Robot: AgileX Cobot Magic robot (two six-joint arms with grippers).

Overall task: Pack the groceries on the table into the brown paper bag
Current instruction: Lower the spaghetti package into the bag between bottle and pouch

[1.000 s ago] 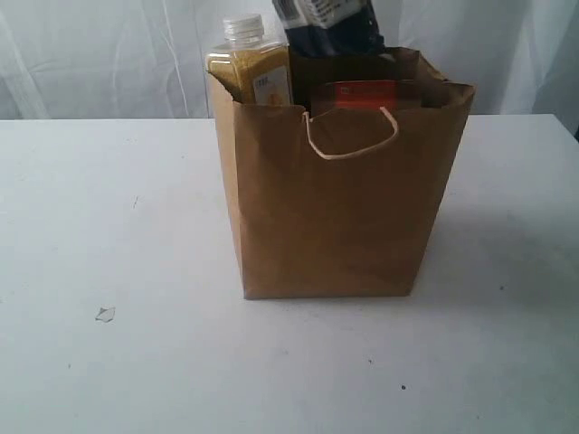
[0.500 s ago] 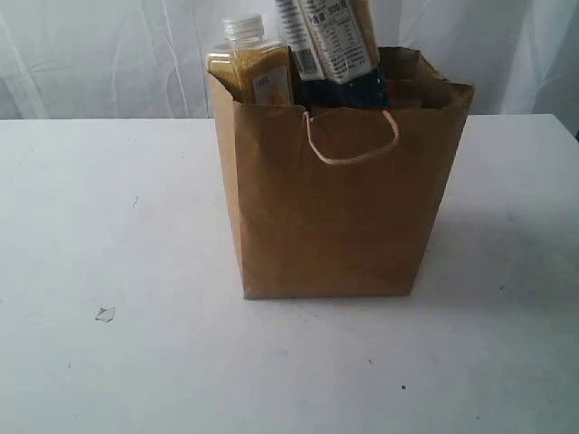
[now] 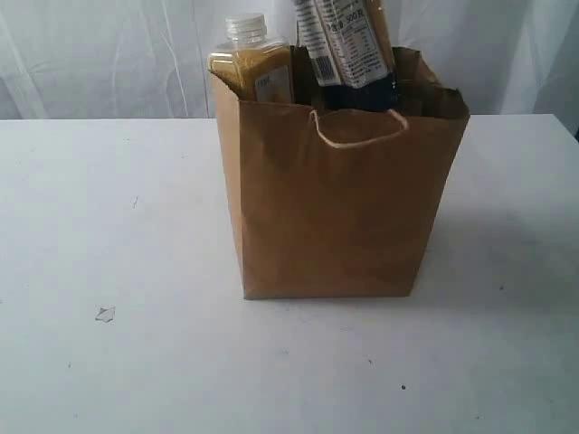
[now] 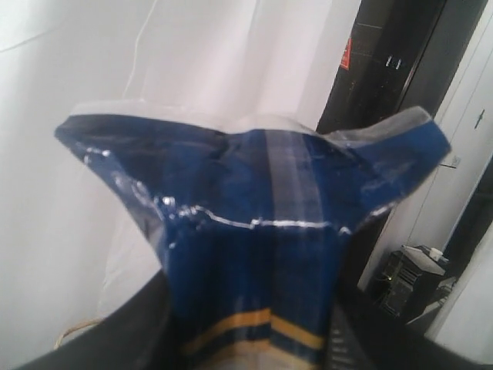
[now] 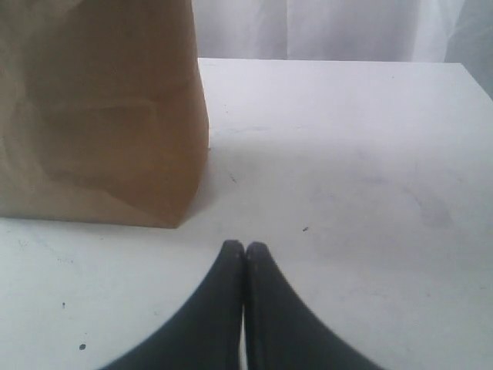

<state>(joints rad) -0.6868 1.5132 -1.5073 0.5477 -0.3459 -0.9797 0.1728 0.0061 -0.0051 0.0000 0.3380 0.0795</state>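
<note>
my left claw grips the noodle packet standing in the brown paper bag. my right claw is closed, empty.

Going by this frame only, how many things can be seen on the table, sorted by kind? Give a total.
Paper bags: 1, the brown paper bag
Bottles: 1, the yellow-grain bottle
Packets: 1, the noodle packet
Total: 3 visible; anything deeper in the bag is hidden.
</note>
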